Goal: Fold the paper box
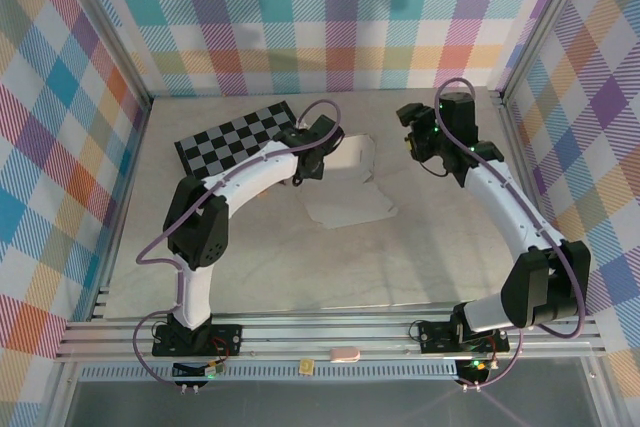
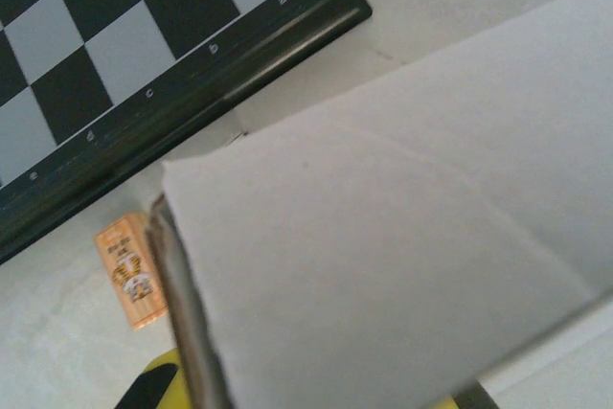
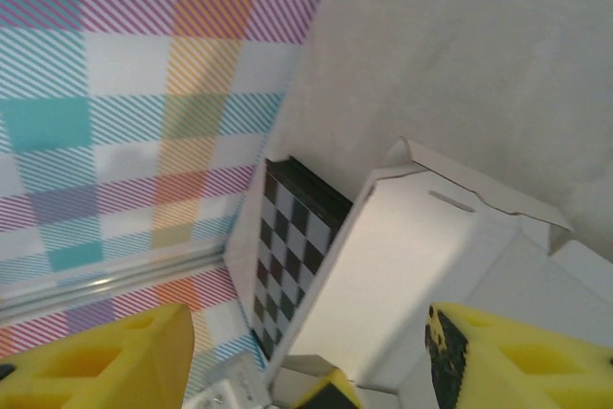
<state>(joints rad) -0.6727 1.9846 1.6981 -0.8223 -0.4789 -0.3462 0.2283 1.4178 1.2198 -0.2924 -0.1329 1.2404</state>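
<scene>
matt white paper box (image 2: 383, 265), glossy checkered board (image 2: 115, 45)

White-shelled left arm (image 1: 235, 182) and right arm (image 1: 505, 202), black joints, purple cables (image 1: 139, 253), yellow tool fingers (image 3: 517, 361)

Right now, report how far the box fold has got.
Done: one long wall of the box looks raised, with its slotted flap up. In hand: the left gripper is shut on a panel edge, while the right gripper is open and apart from the box. Left: the near panels lie flat, not yet folded.
</scene>
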